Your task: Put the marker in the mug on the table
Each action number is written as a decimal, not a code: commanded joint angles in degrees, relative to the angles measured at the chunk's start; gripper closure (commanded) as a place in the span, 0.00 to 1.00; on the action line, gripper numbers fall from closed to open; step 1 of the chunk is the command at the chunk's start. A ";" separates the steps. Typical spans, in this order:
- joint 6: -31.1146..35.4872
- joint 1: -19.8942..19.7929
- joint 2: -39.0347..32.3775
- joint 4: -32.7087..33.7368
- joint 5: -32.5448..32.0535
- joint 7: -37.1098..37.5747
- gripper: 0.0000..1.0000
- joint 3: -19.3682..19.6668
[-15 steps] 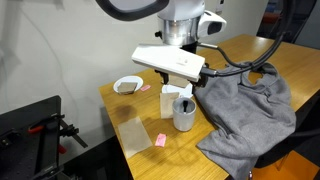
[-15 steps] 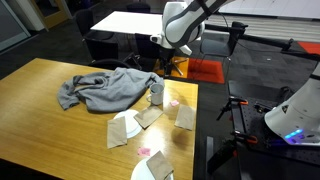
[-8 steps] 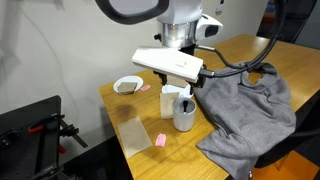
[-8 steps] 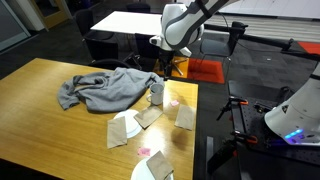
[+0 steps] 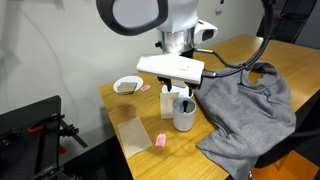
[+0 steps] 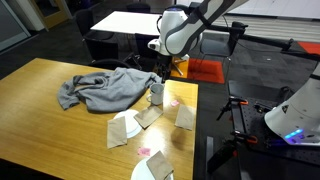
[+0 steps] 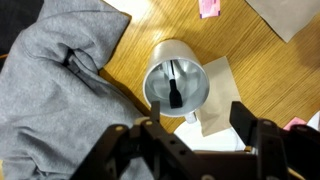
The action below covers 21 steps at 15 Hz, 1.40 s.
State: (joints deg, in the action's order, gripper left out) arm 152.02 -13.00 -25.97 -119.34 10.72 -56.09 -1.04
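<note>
Marker (image 7: 174, 85) sits inside the mug (image 7: 192, 92), a dark stick leaning across the pale interior with its top near the rim. In the wrist view the pincer (image 7: 192, 126) hangs directly over the mug. Its fingers (image 7: 243, 116) are spread wide and hold nothing, so it is clear of the marker and not touching it. In both exterior views the pincer (image 5: 183, 90) hovers just above the mug (image 5: 184, 114) (image 6: 157, 94), which stands upright on the wooden counter (image 7: 255, 62). A crumpled grey cloth (image 7: 50, 95) lies beside the mug, and a small pink packet (image 7: 210, 8) rests further off.
</note>
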 commanded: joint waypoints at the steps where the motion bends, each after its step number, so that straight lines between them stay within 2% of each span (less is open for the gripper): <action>1: 3.74 -1.40 -1.70 -0.36 -1.62 -0.97 0.46 -1.88; 3: 5.85 -1.38 -3.35 0.08 -2.54 -0.33 0.50 -2.13; 4: 6.66 -1.59 -4.33 0.51 -2.84 -0.28 0.46 -2.54; 8: 9.27 -1.83 -8.21 2.51 -4.62 0.69 0.45 -3.35; 14: 9.50 -3.17 -11.57 5.77 -5.46 0.76 0.53 -5.46; 21: 7.86 -3.93 -12.60 7.73 -5.47 1.22 0.56 -6.48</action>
State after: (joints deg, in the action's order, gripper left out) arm 160.45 -15.62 -38.01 -112.78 6.77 -56.05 -6.30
